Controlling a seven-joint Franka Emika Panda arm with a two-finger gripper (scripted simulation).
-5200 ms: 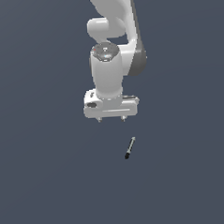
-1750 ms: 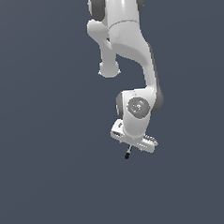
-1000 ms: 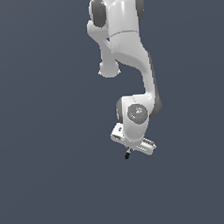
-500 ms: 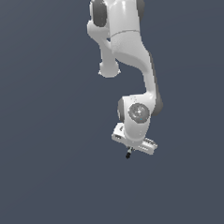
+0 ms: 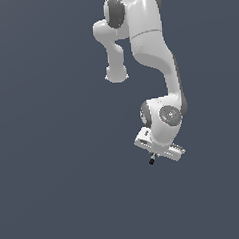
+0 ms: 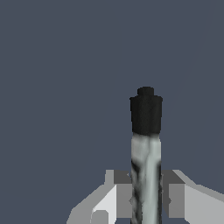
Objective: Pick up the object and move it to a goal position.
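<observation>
The object [image 6: 146, 144] is a thin stick with a mottled grey shaft and a black tip. In the wrist view it stands between my two fingers [image 6: 122, 192], which press against its shaft from both sides. In the exterior view only its black tip [image 5: 152, 161] pokes out below the white hand. My gripper [image 5: 155, 157] is shut on it, low in the picture and toward the exterior view's right. The fingers themselves are mostly hidden under the hand there.
The white arm [image 5: 152, 44] bends down from the top of the exterior view to the hand. A plain dark grey-blue surface [image 5: 54, 170] fills everything around it, with no other objects or edges in sight.
Over five seconds the arm swung from above the lying stick to close on it. In the last second the hand with the stick moved to the exterior view's right.
</observation>
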